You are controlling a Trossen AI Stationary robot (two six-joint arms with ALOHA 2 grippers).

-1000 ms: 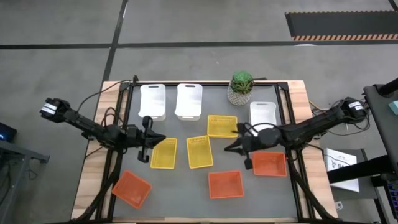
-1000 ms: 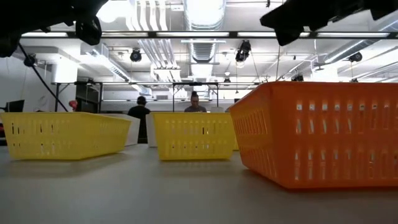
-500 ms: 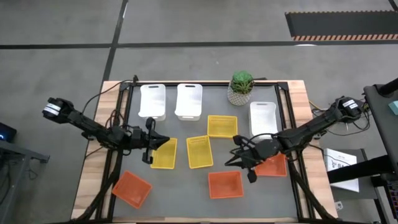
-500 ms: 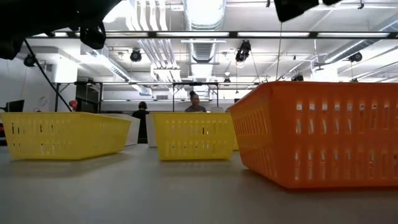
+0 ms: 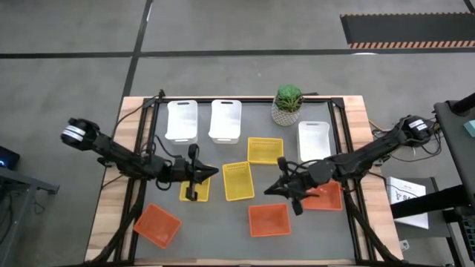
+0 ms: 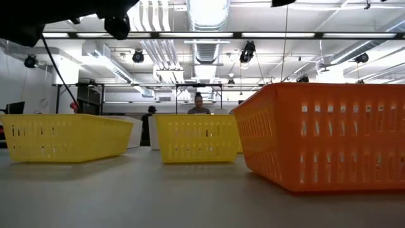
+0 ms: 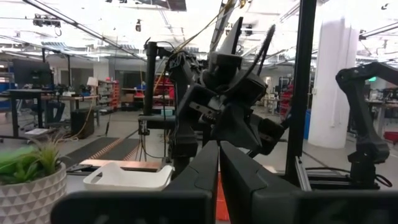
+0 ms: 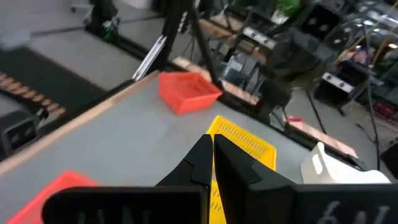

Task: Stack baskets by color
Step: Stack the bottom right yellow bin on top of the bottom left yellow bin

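Nearest, three orange plastic baskets unstacked. Left gripper, fingers pressed together and empty, has moved over the yellow plastic baskets; right gripper likewise, beside them. White baskets beyond. No stacking started.

My left gripper hangs over the covered basket. The middle basket lies just ahead of its tips, between it and my right gripper, and the corner basket lies well behind it, toward the near left corner. On the right gripper's near side lies the front basket; the arm-side basket is under its arm, and the far-side basket and the rail basket lie beyond it. Farthest from both, along the far edge, sit the left back basket, the right back basket and, to their right, the potted plant.
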